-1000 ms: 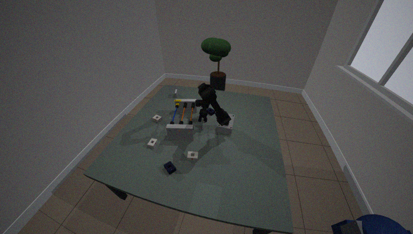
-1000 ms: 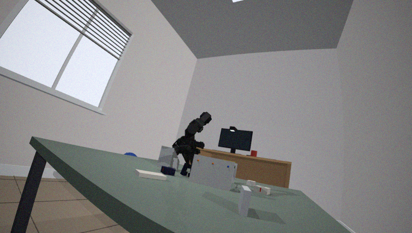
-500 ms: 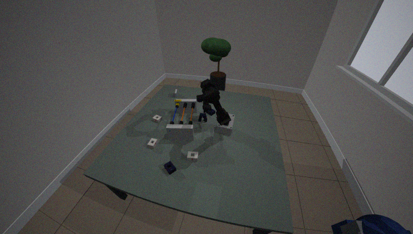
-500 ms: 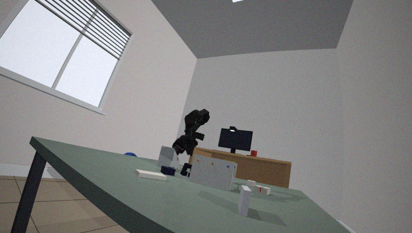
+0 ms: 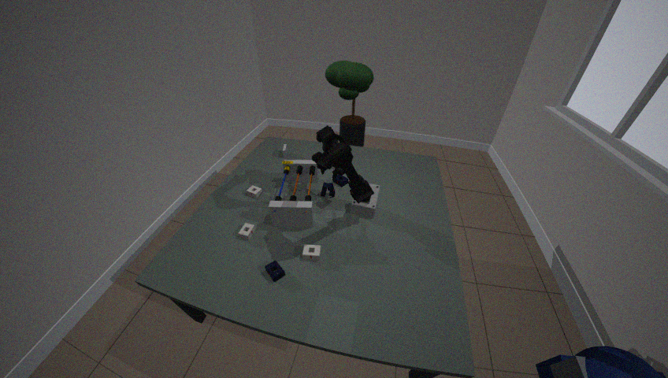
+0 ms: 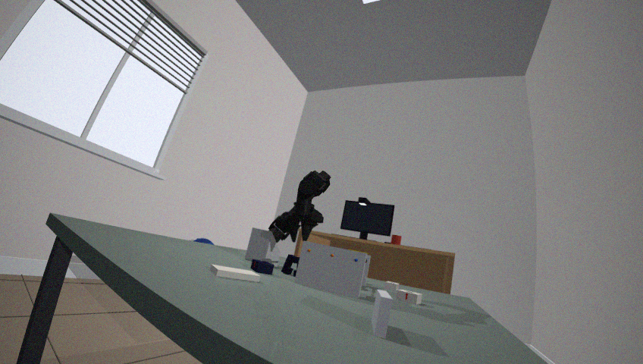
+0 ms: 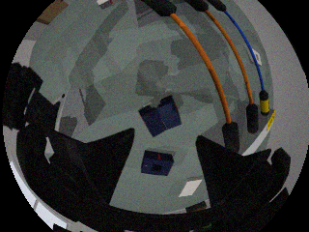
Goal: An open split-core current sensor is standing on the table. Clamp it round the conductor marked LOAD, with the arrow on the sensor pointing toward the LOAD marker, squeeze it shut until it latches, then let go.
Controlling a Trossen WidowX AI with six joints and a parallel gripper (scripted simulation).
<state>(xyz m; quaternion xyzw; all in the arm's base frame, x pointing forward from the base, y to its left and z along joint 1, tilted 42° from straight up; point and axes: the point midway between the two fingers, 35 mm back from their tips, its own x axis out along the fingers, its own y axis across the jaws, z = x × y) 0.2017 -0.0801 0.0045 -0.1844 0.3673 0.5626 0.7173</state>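
The open dark blue sensor (image 5: 328, 189) (image 6: 290, 265) (image 7: 169, 115) stands on the table beside the conductor rack, its two halves spread apart. Its arrow cannot be made out. My gripper (image 5: 328, 172) (image 6: 299, 239) (image 7: 166, 137) is open and empty, above the table near the sensor, with nothing between its fingers. The blue conductor (image 5: 282, 183) has a yellow end sleeve (image 7: 265, 103) beside a yellow tag (image 5: 287, 162) (image 7: 271, 120); the tag's lettering is too small to read. No sensor is round it.
Two orange conductors (image 5: 295, 184) (image 7: 208, 63) lie between the rack's white end plates (image 5: 290, 204) (image 6: 329, 270), nearer my arm. A second dark blue block (image 5: 341, 179) (image 6: 262, 267) (image 7: 150, 156) sits close to the sensor. Another dark block (image 5: 275, 268) and several white blocks (image 5: 305, 250) stand around.
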